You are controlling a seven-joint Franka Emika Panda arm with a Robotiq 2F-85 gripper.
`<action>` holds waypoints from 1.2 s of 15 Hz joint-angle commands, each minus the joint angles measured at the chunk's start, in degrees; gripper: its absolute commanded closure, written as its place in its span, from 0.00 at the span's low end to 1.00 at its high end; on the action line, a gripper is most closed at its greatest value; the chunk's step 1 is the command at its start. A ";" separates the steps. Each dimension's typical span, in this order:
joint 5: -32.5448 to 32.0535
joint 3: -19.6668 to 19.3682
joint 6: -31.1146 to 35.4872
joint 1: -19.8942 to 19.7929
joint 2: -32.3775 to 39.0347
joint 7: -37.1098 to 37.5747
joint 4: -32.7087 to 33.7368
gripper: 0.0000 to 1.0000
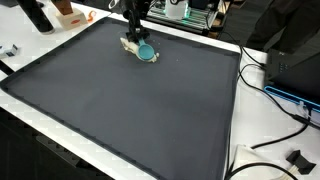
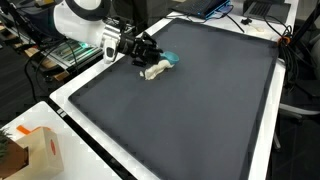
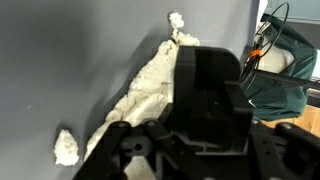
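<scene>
On the mat (image 1: 130, 110), close to its far edge in an exterior view and well away from its middle: white lump (image 1: 129, 44) and bowl (image 1: 147, 53), touching each other. Directly above the lump, over that same stretch of the mat, the gripper (image 1: 137, 36). Off the mat, past its near corner in an exterior view, a box (image 2: 38, 150); beside its right edge, off the mat too, cables (image 1: 256, 68)

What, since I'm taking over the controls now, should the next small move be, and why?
Probably lift the white lump gently: the gripper seems already closed on it, beside the teal bowl, and its jaws are hidden, so a grip isn't confirmed.
</scene>
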 commanded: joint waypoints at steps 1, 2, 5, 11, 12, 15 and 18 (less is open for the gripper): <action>-1.97 -0.93 4.57 -0.06 5.01 -2.29 1.31 0.75; -1.98 -0.97 5.91 0.14 4.64 -1.90 1.16 0.75; -2.29 -0.99 7.09 0.25 4.12 -1.58 1.00 0.75; -6.66 -0.58 6.23 0.58 3.46 1.10 1.08 0.75; -7.47 -0.57 5.56 0.43 3.34 2.17 1.10 0.75; -7.08 -0.54 5.41 0.22 2.79 6.55 0.92 0.75; -7.72 -0.28 7.78 0.89 2.52 7.75 1.11 0.75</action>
